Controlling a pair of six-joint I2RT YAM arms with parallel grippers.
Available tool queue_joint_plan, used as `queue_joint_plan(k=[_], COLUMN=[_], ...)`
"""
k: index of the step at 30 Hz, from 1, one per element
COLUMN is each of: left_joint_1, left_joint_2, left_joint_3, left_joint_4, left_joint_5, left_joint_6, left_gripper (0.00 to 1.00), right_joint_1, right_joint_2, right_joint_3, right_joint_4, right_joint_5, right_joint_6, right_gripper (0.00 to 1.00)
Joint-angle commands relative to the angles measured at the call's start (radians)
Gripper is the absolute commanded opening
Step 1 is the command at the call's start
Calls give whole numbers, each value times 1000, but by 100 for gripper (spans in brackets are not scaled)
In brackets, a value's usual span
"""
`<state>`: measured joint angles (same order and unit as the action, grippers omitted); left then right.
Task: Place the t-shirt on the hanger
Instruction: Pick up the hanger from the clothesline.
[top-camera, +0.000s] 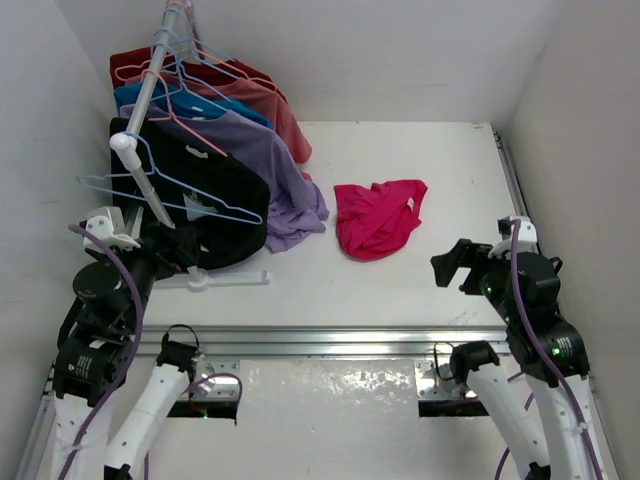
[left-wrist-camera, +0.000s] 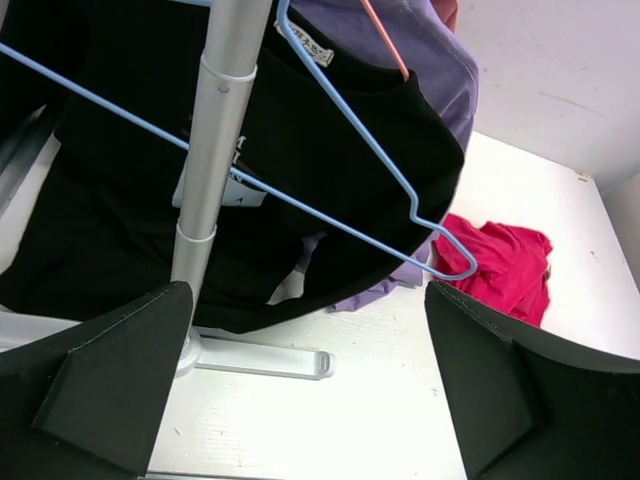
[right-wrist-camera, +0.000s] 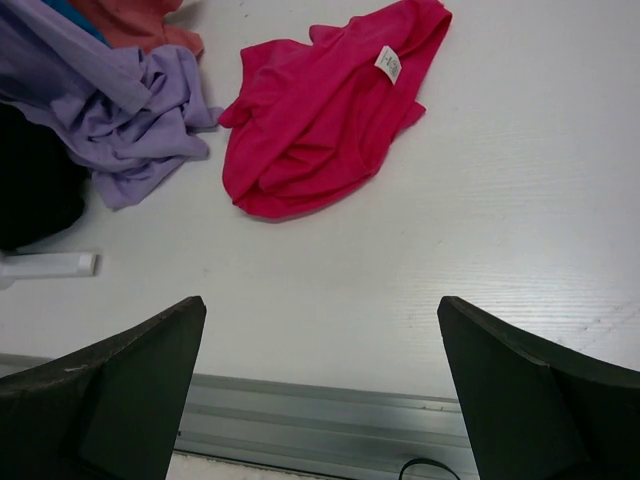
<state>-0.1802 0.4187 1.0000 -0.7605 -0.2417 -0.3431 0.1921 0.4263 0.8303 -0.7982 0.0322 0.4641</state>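
1. The left hand hovered beside the rack pole, well above its foot. Its fingers were spread wide and held nothing. In its wrist view the pole stood just ahead of the left finger.

2. The hanger hung on that pole, directly ahead of and above the left hand. Its long axis ran crosswise from the hand's far left to its right. Its right tip reached past the black shirt and pointed toward the t-shirt. I judged the left arm far nearer to the hanger than the right arm was.

3. The t-shirt lay crumpled on the worktop, well off to the right of the left hand and beyond the hanger's tip. It sat just beside the lilac shirt, and I could not tell whether they touched.

4. The right hand hovered over the worktop, its fingers also spread and holding nothing. From this hand the t-shirt lay ahead and a little to the left, with bare worktop between. The heap's long axis slanted from near-left to far-right, and the white neck label sat at the far-right end. I judged the right arm the nearer one, so the pick called for a forward, slightly leftward reach.
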Motion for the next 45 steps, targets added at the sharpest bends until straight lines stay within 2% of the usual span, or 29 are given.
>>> queue_joint_plan(k=[1, 8, 10, 12, 14, 19, 20, 24, 26, 27, 30, 34, 36, 37, 42, 45], left_joint_1=[1, -1, 1, 1, 2, 4, 2, 1, 1, 1, -2, -7, -7, -7, -16, -27], left_joint_2=[2, -20, -18, 12, 51, 153, 182, 219, 261, 306, 362, 423, 462, 469, 517, 503], left_joint_3=[9, 17, 19, 37, 49, 6, -10, 8, 18, 22, 14, 14, 34, 32, 71, 77], left_joint_4=[13, 1, 1, -6, 9, 185, 205, 256, 250, 241, 260, 311, 317, 335, 351, 352], left_joint_5=[22, 44, 71, 96, 186, 513, 518, 331, 251, 161, 56, -48, -88, -85, -79, -70], left_joint_6=[-31, -92, -89, -91, -108, -217, -256, -309, -323, -344, -364, -376, -381, -378, -384, -382], left_gripper=[100, 100, 100, 100, 100, 97, 96, 93, 89, 89, 87, 71, 67, 60, 37, 13], right_joint_1=[-3, -2, -3, -3, -3, -3, -3, -3, -3, -3, -3, -3, -3, -3, -3, -3], right_joint_2=[8, 2, -4, -30, -46, 15, 26, 43, 45, 52, 55, 55, 58, 57, 55, 58], right_joint_3=[9, 7, 4, -16, -39, -30, -30, -49, -51, -45, -33, -30, -28, -30, -49, -59], right_joint_4=[19, 28, 48, 99, 148, 129, 131, 194, 211, 218, 225, 228, 226, 225, 241, 249], right_joint_5=[26, 8, -27, -141, -240, -227, -235, -313, -318, -319, -334, -341, -341, -341, -342, -344], right_joint_6=[-2, -2, -1, -1, 5, 38, 41, 80, 91, 99, 102, 94, 87, 85, 80, 76], right_gripper=[99, 99, 99, 99, 99, 99, 99, 99, 99, 99, 99, 99, 99, 99, 99, 99])
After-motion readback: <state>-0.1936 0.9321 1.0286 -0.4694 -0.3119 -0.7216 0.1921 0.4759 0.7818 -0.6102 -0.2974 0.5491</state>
